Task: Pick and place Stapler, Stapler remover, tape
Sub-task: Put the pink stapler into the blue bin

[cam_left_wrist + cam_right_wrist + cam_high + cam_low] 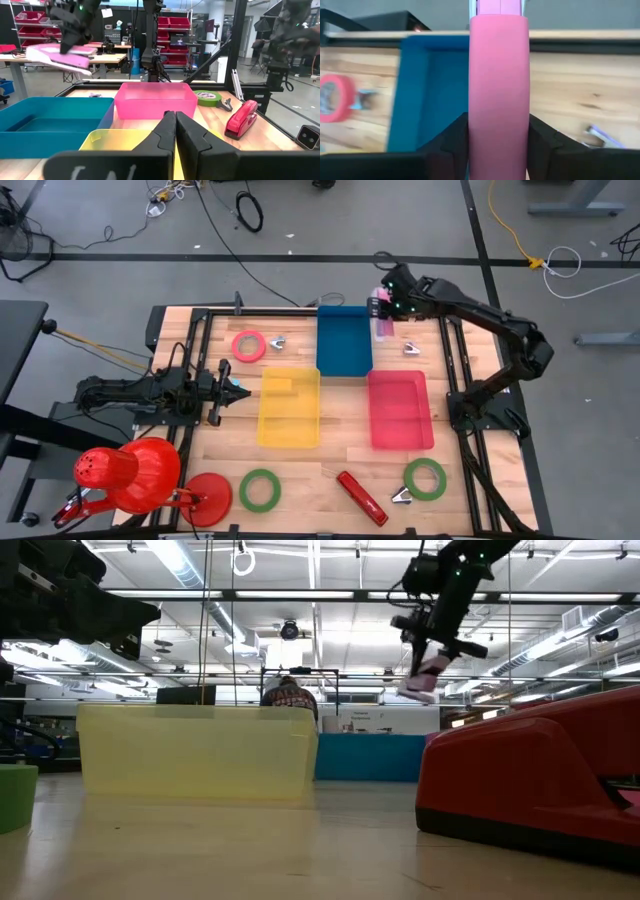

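My right gripper (384,306) is shut on a pink stapler (498,90), high above the table at the far right corner of the blue bin (344,340). The stapler also shows in the low view (424,677) and in the left wrist view (59,55). My left gripper (238,390) is shut and empty, high at the left side of the yellow bin (290,407). A red stapler (360,497) lies on the table near its near edge. A red tape ring (248,345) and two green tape rings (260,489) (425,478) lie flat on the table. My right gripper pinches the pink stapler's two long sides (476,131) between its two fingers (454,142), which lie across it. The fingers come from above. The stapler hangs below them, tilted and lifted clear of the table and the bin (424,677).
A pink-red bin (399,408) stands right of the yellow one. Small stapler removers (402,496) lie by the red tape (277,342), right of the blue bin (411,348) and by the right green tape. A red lamp-like object (130,475) sits at the near left corner.
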